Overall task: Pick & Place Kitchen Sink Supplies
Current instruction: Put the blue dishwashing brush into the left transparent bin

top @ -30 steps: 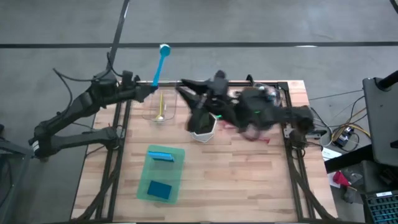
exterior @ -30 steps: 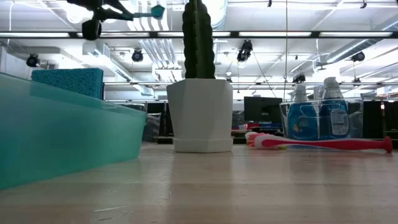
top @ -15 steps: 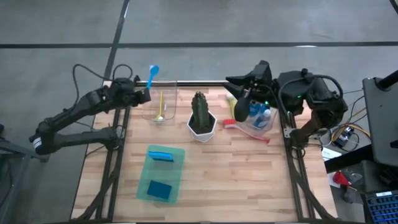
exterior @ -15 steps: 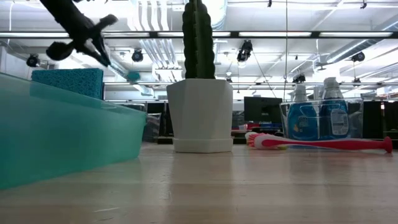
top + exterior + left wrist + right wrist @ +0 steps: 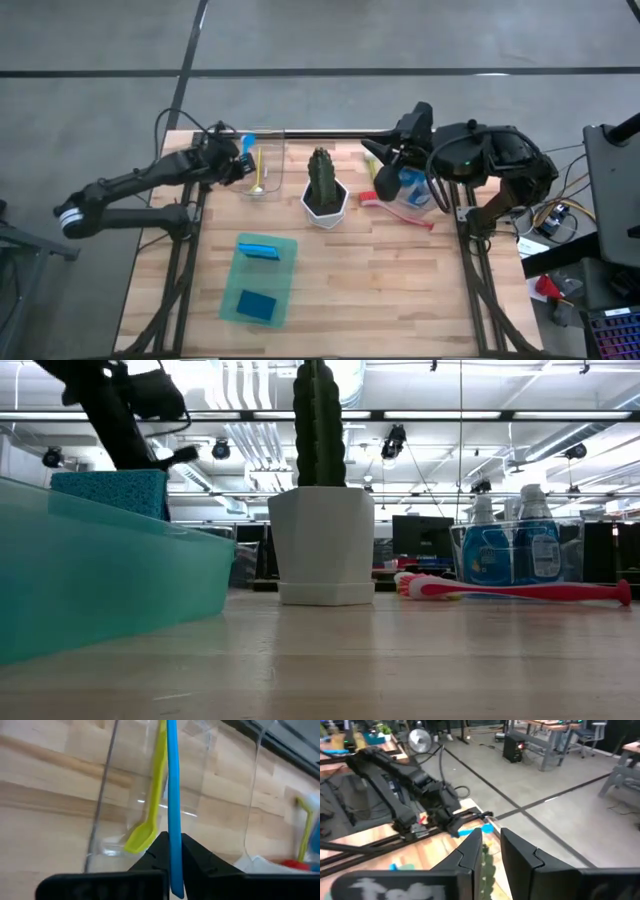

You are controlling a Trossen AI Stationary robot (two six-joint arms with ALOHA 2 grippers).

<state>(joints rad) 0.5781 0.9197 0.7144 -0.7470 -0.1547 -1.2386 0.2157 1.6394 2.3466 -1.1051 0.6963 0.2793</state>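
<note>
While left gripper (image 5: pixel 170 851) jaws pinch blue brush (image 5: pixel 172 795), yellow brush (image 5: pixel 150 805) beside, cactus (image 5: pixel 322 178) near, right jaws unclear.

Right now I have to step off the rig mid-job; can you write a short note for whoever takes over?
Left tool: shut on the blue brush, held over the clear bin at the table's far left. The yellow brush is already in that bin.
Right tool: empty, raised at the far edge between the cactus and the bottles; its fingers stand a little apart.
Done: two sponges sit in the green tray; two bottles stand in the clear bin on the right.
Left: drop the blue brush into its bin; the pink brush lies on the table by the bottle bin.
</note>
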